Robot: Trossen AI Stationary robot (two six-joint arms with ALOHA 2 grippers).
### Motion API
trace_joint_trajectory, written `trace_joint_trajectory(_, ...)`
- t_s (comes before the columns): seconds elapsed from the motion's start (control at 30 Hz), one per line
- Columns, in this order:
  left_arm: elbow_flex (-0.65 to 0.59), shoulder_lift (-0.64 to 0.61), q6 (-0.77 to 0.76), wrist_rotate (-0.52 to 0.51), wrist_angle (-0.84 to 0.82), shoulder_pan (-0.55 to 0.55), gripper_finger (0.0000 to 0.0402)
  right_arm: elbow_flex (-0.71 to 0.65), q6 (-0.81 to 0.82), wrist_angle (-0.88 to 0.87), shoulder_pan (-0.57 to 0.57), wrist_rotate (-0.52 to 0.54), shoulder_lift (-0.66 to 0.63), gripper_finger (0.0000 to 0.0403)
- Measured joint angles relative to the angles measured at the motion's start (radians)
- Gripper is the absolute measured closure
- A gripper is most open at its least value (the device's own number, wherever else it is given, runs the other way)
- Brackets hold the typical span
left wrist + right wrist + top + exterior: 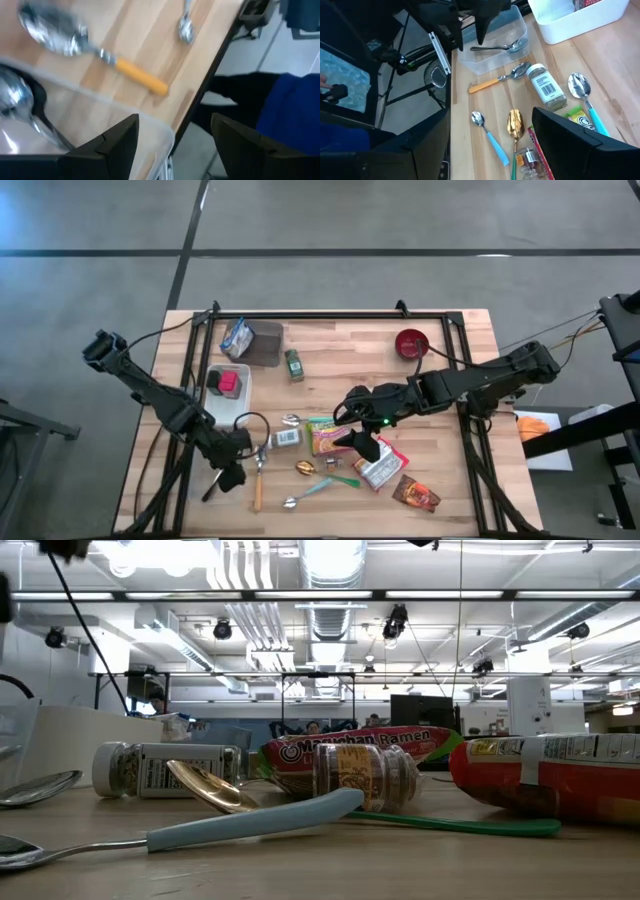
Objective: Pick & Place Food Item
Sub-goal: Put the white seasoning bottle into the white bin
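Observation:
A Maruchan ramen pack (325, 435) (360, 750) lies flat mid-table beside a lying spice jar (287, 437) (545, 87) and a red snack packet (380, 467). My right gripper (362, 442) (491, 112) hangs open above these items and touches none of them. My left gripper (232, 475) (175, 120) is open and empty, raised over the near right corner of a clear container (250, 428) (495, 45). A metal spoon (20, 100) lies in that container.
An orange-handled spoon (135, 75), teal-handled spoons (492, 140) and a gold spoon (515, 125) lie near the front edge. A white bin (228, 383), blue bag (238, 335), brown box (265, 345), lying jar (293, 365) and red bowl (412, 343) are farther back.

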Motion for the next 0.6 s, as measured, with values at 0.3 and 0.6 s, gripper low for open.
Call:
trace_joint_trajectory(0.3, 0.077, 0.003, 0.162, -0.279, -0.100, 0.064, 0.0152, 0.000, -0.010, 0.000, 0.000, 0.000, 0.000, 0.0125)
trace_joint_trajectory(0.6, 0.066, 0.142, 0.545, -0.288, -0.063, 0.162, 0.0151, 0.000, -0.010, 0.001, 0.000, 0.000, 0.000, 0.0125)
